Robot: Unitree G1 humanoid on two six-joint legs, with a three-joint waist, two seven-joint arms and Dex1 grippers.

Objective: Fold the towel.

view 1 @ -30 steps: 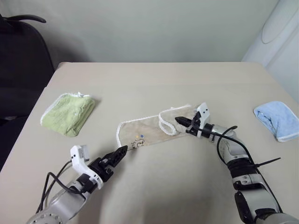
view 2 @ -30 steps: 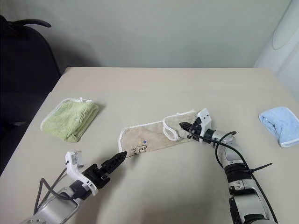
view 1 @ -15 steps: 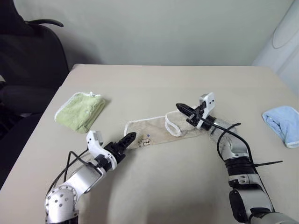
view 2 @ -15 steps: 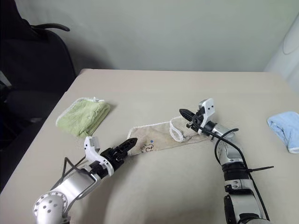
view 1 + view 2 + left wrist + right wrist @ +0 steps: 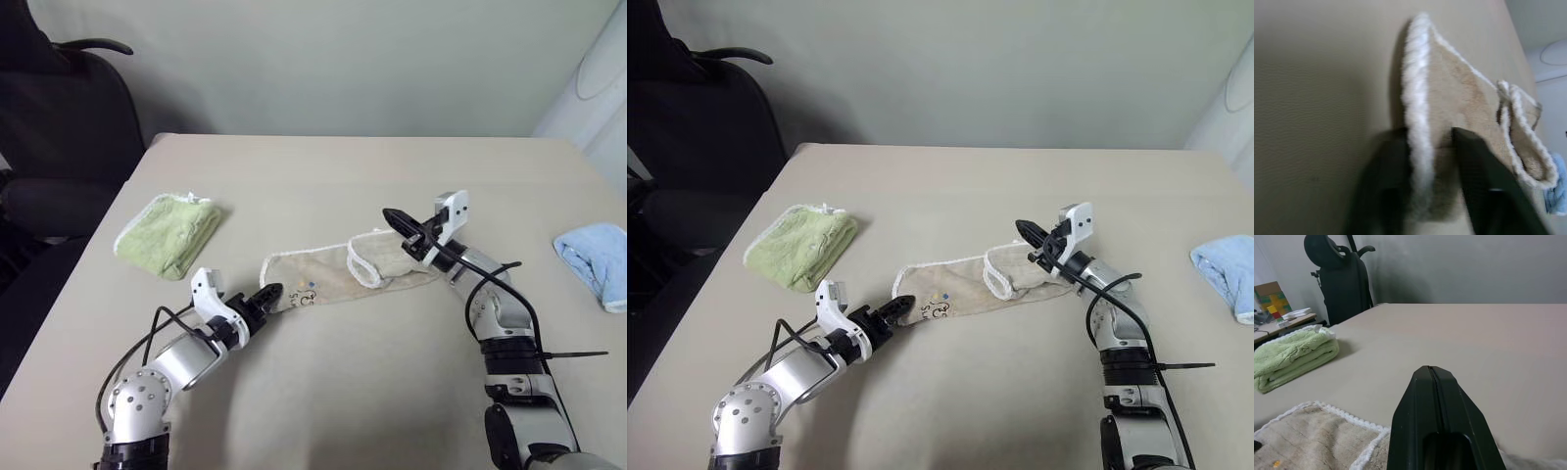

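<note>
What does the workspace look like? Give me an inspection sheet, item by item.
Surface: beige table, bare between the items.
Job's things: towel, right end doubled over.
Clutter: green folded towel; blue folded towel.
Grippers: left gripper astride the towel's white edge, fingers either side; right gripper shut, raised above the fold.
Cables: black cables looping off both forearms.
Surroundings: black chair, pale wall.

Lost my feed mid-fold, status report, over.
Left gripper fingers astride towel edge. Right gripper shut, raised above towel's other end. Nothing in the way.
</note>
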